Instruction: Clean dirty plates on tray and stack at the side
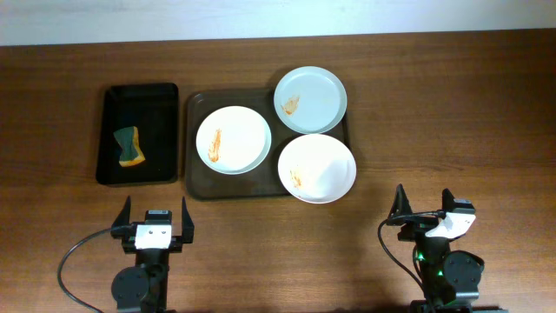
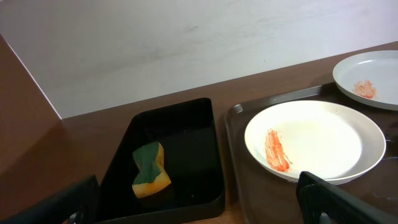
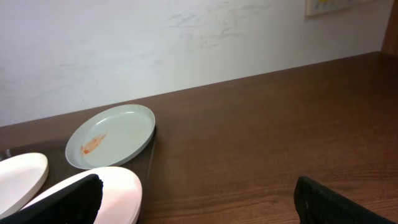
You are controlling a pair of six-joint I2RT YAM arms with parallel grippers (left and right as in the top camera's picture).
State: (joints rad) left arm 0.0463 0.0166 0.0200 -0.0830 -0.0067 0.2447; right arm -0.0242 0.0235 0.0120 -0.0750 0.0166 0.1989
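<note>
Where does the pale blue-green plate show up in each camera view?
Overhead: blue-green plate sits upper centre, on the far right corner of the brown tray.
Left wrist: blue-green plate at the right edge, upper part, cut off.
Right wrist: blue-green plate left of centre.
Shared landmark: the brown tray beneath it.

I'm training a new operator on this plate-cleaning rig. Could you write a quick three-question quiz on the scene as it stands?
1. True or false: on the brown tray, the left white plate, the right white plate and the pale blue-green plate all carry orange smears.
2. The sponge lies in: A) the brown tray, B) the black tray, C) the pale blue-green plate.
3. What do the left gripper and right gripper hold?
Key: 1 true; 2 B; 3 nothing, both open.
</note>
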